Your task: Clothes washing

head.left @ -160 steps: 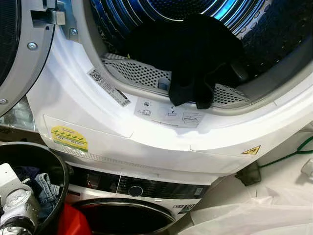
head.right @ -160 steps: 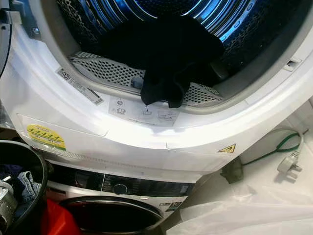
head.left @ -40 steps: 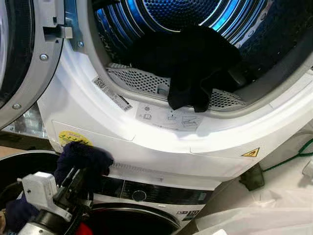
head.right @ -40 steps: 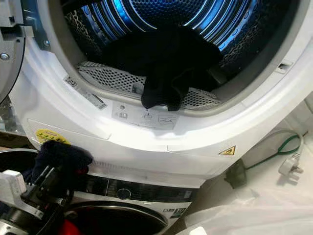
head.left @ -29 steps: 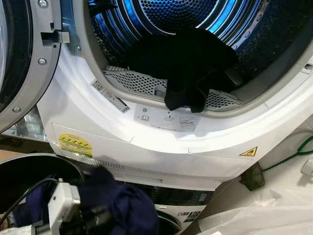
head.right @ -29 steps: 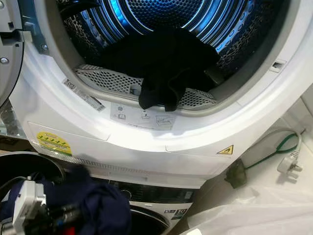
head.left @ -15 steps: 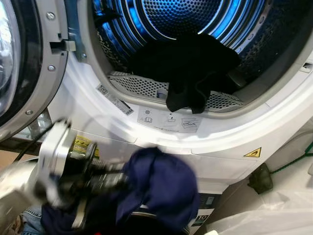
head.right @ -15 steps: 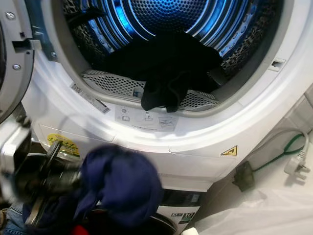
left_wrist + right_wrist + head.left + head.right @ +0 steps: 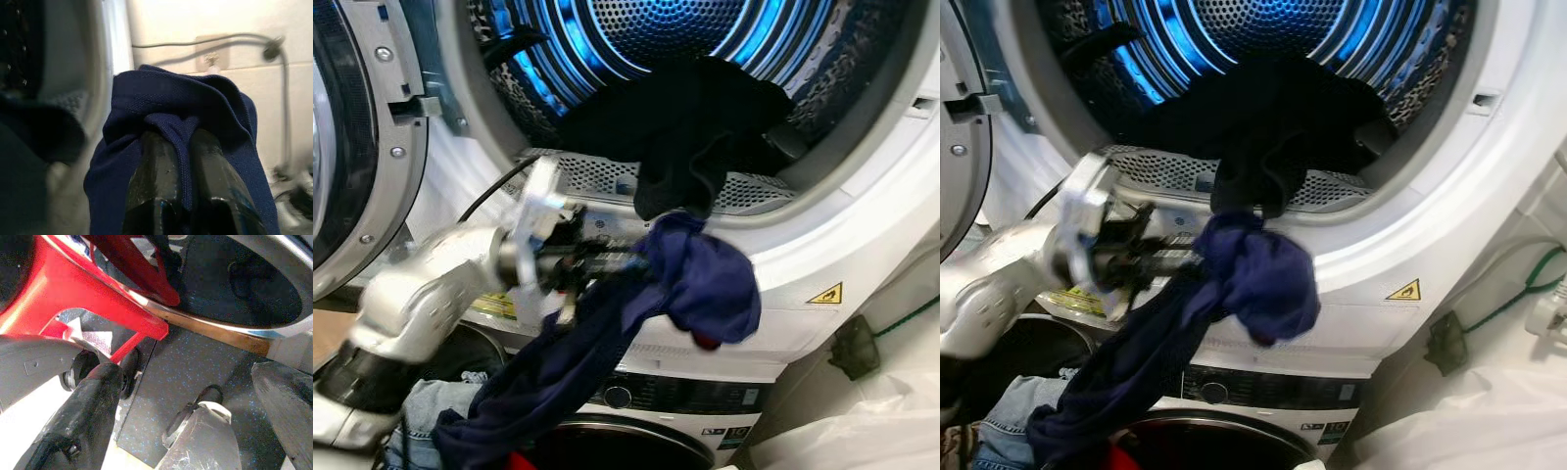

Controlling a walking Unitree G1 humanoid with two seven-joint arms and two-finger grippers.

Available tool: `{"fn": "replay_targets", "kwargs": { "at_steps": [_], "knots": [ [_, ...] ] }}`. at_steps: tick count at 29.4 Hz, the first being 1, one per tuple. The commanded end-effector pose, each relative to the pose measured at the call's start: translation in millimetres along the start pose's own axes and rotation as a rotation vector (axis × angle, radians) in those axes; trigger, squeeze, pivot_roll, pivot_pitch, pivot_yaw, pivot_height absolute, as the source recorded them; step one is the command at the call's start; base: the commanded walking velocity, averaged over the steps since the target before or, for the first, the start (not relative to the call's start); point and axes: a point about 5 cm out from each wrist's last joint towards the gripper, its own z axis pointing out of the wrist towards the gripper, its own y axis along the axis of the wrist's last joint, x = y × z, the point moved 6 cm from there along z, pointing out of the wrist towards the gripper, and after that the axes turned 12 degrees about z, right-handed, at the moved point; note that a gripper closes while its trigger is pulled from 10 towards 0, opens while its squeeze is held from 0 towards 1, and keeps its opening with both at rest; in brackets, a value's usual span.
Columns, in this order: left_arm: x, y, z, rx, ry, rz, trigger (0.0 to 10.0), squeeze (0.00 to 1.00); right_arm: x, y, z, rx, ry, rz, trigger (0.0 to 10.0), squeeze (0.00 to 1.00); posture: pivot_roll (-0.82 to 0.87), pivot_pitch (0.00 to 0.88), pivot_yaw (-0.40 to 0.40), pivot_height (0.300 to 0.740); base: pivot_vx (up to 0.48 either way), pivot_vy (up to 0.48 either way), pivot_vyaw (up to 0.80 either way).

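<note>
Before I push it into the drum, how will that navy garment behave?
Probably floppy: the navy blue knitted garment bunches at the left tool and trails a long tail downward. It looks light, sagging loosely. The tail may snag the white dryer door rim or drag behind, since the tool pinches just one fold.

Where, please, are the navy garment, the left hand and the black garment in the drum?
navy garment (image 9: 705, 279): left eye view, on its bunched end.
left hand (image 9: 183, 147): left wrist view, between its fingertips, shut on cloth.
black garment (image 9: 690, 127): left eye view, on its middle.
</note>
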Motion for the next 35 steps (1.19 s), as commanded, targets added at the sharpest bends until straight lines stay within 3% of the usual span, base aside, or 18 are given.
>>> {"fn": "replay_targets", "kwargs": {
  "at_steps": [1, 4, 5, 11, 12, 14, 15, 16, 20, 22, 23, 27, 30, 31, 32, 33, 34, 35],
  "knots": [
    [4.0, 12.1, 13.1, 0.006, -0.111, 0.080, 0.0, 0.00, -0.4, -0.6, 0.3, -0.012, -0.010, 0.025, 10.0, 0.00, 0.13, 0.000, -0.038, 0.740, 0.000, 0.000, 0.00],
    [7.3, 19.5, 18.5, -0.005, -0.180, 0.092, 0.0, 0.00, 0.6, 0.8, 1.0, -0.021, -0.013, 0.036, 10.0, 0.00, 0.12, 0.000, -0.031, 0.740, 0.000, 0.000, 0.00],
    [15.5, 25.6, 23.7, 0.003, -0.232, 0.111, 0.0, 0.00, 1.5, 1.6, 1.6, -0.025, -0.014, 0.040, 10.0, 0.00, 0.11, 0.000, -0.024, 0.740, 0.000, 0.000, 0.00],
    [42.0, 43.7, 38.6, 0.012, -0.221, 0.206, 0.0, 0.00, 2.0, 1.9, 2.2, -0.032, -0.018, 0.051, 10.0, 0.00, 0.11, 0.000, -0.012, 0.740, 0.000, 0.000, 0.00],
    [91.5, 79.1, 47.2, -0.037, 0.046, 0.362, 0.0, 0.00, 2.2, 0.6, 2.3, -0.034, -0.021, 0.062, 10.0, 0.00, 0.10, 0.000, -0.005, 0.740, 0.000, 0.000, 0.00],
    [124.7, 110.9, 44.2, -0.103, 0.273, 0.445, 0.0, 0.00, 2.3, -0.5, 2.4, -0.035, -0.023, 0.069, 10.0, 0.00, 0.09, 0.000, 0.001, 0.740, 0.000, 0.000, 0.00],
    [131.9, 119.7, 41.2, -0.125, 0.325, 0.456, 0.0, 0.00, 2.4, -0.8, 2.4, -0.036, -0.023, 0.071, 10.0, 0.00, 0.09, 0.000, 0.001, 0.740, 0.000, 0.000, 0.00],
    [148.8, 136.1, 32.6, -0.155, 0.473, 0.477, 0.0, 0.00, 2.1, -1.5, 2.2, -0.036, -0.025, 0.073, 10.0, 0.00, 0.09, 0.000, 0.001, 0.740, 0.000, 0.000, 0.00],
    [170.0, 157.8, 8.0, -0.242, 0.692, 0.462, 0.0, 0.00, 2.2, -2.4, 2.3, -0.036, -0.026, 0.077, 10.0, 0.00, 0.09, 0.000, 0.008, 0.740, 0.000, 0.000, 0.00],
    [181.0, 157.1, -4.9, -0.226, 0.812, 0.457, 0.0, 0.00, 2.4, -2.2, 2.5, -0.037, -0.027, 0.079, 10.0, 0.00, 0.09, 0.000, 0.011, 0.740, 0.000, 0.000, 0.00],
    [196.4, 143.6, -27.5, -0.148, 0.992, 0.441, 0.0, 0.00, 2.5, -2.0, 2.6, -0.039, -0.029, 0.080, 10.0, 0.00, 0.09, 0.000, 0.012, 0.740, 0.000, 0.000, 0.00],
    [202.9, 123.5, -40.6, -0.069, 1.069, 0.409, 0.0, 0.00, 2.7, -1.1, 2.8, -0.043, -0.030, 0.083, 10.0, 0.00, 0.08, 0.000, 0.014, 0.740, 0.000, 0.000, 0.00],
    [206.1, 75.5, -51.5, 0.150, 1.108, 0.372, 0.0, 0.00, 2.3, -0.5, 2.8, -0.047, -0.034, 0.081, 10.0, 0.00, 0.07, 0.000, 0.015, 0.740, 0.000, 0.000, 0.00],
    [204.4, 56.1, -54.0, 0.226, 1.098, 0.351, 2.2, 0.00, 1.6, -0.5, 2.6, -0.048, -0.037, 0.081, 10.0, 0.00, 0.07, 0.000, 0.015, 0.740, 0.000, 0.000, 0.00],
    [204.4, 56.1, -54.0, 0.226, 1.098, 0.351, 2.2, 0.00, 1.6, -0.5, 2.6, -0.048, -0.037, 0.081, 10.0, 0.00, 0.07, 0.000, 0.015, 0.740, 0.000, 0.000, 0.00],
    [201.5, 36.8, -54.8, 0.287, 1.074, 0.309, 9.1, 0.00, 0.8, -0.6, 2.3, -0.050, -0.041, 0.081, 10.0, 0.00, 0.07, 0.000, 0.015, 0.740, 0.000, 0.000, 0.00],
    [189.2, 1.3, -48.5, 0.385, 0.957, 0.251, 10.0, 0.00, -0.9, -0.4, 1.6, -0.052, -0.047, 0.079, 10.0, 0.00, 0.07, 0.000, 0.013, 0.740, 0.000, 0.000, 0.00],
    [189.2, 1.3, -48.5, 0.385, 0.957, 0.251, 10.0, 0.00, -0.9, -0.4, 1.6, -0.052, -0.047, 0.079, 10.0, 0.00, 0.07, 0.000, 0.013, 0.740, 0.000, 0.000, 0.00]
  ]
}}
